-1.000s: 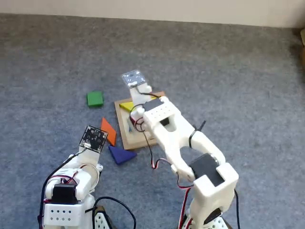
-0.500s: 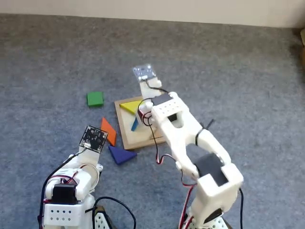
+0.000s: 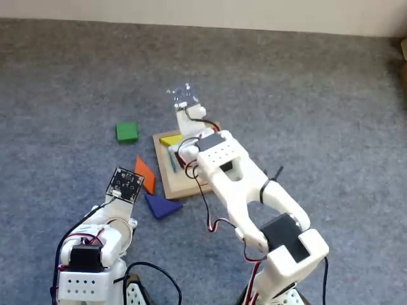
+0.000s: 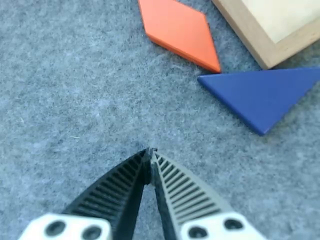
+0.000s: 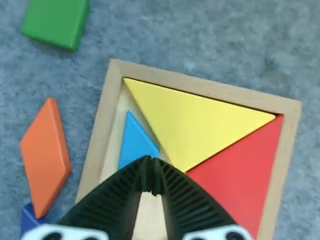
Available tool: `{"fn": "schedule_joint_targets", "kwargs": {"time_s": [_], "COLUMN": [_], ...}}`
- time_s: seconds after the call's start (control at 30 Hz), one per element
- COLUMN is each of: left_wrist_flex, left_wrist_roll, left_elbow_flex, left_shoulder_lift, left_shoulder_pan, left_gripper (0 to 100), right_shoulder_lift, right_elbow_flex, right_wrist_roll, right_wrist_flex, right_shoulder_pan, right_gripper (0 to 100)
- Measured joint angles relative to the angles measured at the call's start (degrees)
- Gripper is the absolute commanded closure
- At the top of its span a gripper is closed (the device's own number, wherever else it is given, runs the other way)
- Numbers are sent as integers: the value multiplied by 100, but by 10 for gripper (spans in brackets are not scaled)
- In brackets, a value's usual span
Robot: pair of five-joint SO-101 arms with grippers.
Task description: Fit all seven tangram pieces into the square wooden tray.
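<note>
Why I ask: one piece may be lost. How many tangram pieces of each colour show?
yellow piece: 1
red piece: 1
light blue piece: 1
orange piece: 1
dark blue piece: 1
green piece: 1
Total: 6

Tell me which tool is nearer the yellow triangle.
Right. The right tool is over the tray, beside the yellow triangle; the left tool is outside the tray, over carpet.

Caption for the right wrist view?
Shut right gripper over the wooden tray holding yellow triangle, red triangle, blue triangle; orange parallelogram, green square outside.
</note>
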Motion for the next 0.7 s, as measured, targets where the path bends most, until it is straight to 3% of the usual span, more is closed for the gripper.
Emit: {"fn": "schedule_joint_targets", "kwargs": {"time_s": [0.5,0.7], "left_wrist_flex": [0,0], "left_wrist_roll": [0,0], "left_elbow_flex": [0,0], "left_shoulder_lift": [0,0], "left_shoulder_pan": [0,0], "left_gripper": [992,992], "right_shoulder_lift": [-659,-448], "right_elbow_flex": [431,721], "right_wrist_roll": [0,0], "right_wrist_flex": [-141,-976], "right_shoulder_pan": [-26,-325], "right_gripper": [986,986]}}
